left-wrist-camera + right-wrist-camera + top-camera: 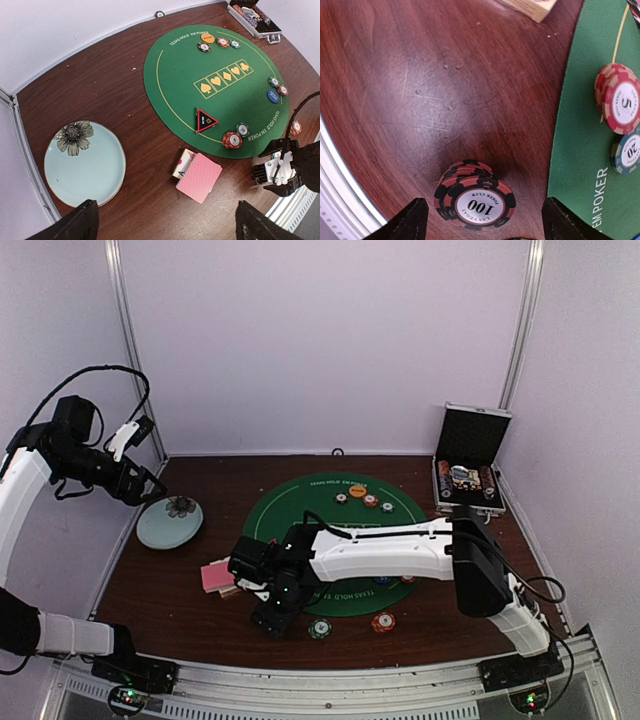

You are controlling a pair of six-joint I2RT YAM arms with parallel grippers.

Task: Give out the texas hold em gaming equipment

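Tabletop [200, 625] of dark wood. Round green poker mat [180, 75] at centre. White right arm [390, 545] stretched leftward across the near half. Right gripper [484, 215] low over bare wood just off the mat's near-left rim: fingers [407, 222] spread wide either side of a short stack of black-and-red 100 chips [475, 200], clear of it; grips nothing. Left arm [25, 490] raised at far left; left gripper [167, 225] high above the table, spread fully, holds nothing. Metal case [470, 475] far right, off the mat, lid up. Pale blue dish [82, 167] with flower print, left of the mat. Pink-red-backed playing cards [199, 177] on wood just left of the mat, nearer than the dish. Black red-edged triangular marker [205, 120] on the mat's near-left part. Orange button [207, 37] by the mat's far edge, three chips beside it; blue button [273, 96] by its near-right edge, two chips beside it. Red 5 chip [232, 140] and 20 chip [242, 130] side by side on the mat's near rim.
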